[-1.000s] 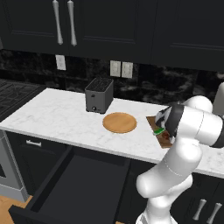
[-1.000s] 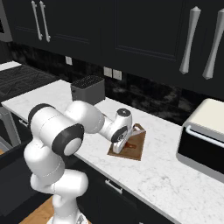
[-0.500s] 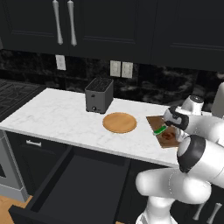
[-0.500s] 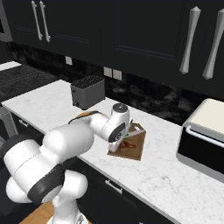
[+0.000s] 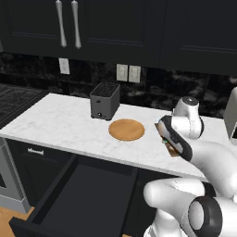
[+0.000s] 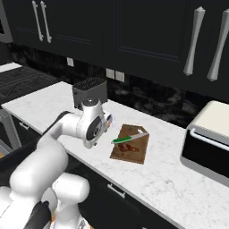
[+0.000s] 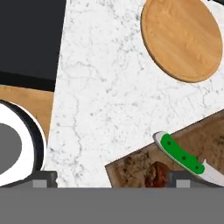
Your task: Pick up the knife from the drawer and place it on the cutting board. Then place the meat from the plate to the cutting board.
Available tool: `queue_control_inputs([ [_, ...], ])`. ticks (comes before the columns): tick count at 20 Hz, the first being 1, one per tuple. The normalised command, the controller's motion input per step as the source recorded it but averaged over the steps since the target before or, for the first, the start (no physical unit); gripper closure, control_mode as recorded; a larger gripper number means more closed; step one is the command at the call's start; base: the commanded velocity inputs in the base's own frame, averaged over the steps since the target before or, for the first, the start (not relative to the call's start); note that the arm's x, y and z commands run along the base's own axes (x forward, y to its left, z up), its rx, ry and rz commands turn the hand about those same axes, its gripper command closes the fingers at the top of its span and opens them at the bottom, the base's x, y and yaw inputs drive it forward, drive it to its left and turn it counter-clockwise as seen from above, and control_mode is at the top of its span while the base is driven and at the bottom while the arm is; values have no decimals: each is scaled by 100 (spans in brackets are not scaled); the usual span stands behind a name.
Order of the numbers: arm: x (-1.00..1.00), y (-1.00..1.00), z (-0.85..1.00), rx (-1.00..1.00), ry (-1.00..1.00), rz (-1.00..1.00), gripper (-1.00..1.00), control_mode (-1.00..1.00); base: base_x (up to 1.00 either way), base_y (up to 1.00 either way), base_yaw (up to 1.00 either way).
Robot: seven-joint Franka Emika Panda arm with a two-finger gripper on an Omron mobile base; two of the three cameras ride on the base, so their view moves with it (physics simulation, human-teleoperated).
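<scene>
Near the counter's point(image 6: 174, 179) front edge, the cutting board point(image 6: 136, 152) carries the knife point(image 6: 129, 138) and the meat point(image 6: 127, 146) (knife slanted across); the gripper point(image 7: 111, 177) stands apart above them, holding nothing; the plate point(image 5: 127, 129) lies bare.

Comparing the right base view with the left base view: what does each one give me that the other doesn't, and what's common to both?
Right base view alone: the green-handled knife and the meat lying on the cutting board, plus a white appliance at the right. Left base view alone: the open drawer below the counter and the bare plate. Both share the toaster, the marble counter and the dark cabinets.
</scene>
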Motion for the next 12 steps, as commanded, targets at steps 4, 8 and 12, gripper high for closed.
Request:
queue_control_inputs([
  [4,-37,80,88,0,0,-9,-100,-100,0,0,0],
  [8,-76,18,100,0,0,-8,-100,-100,0,0,0],
  [12,-89,0,100,0,-5,-6,-100,-100,0,0,0],
])
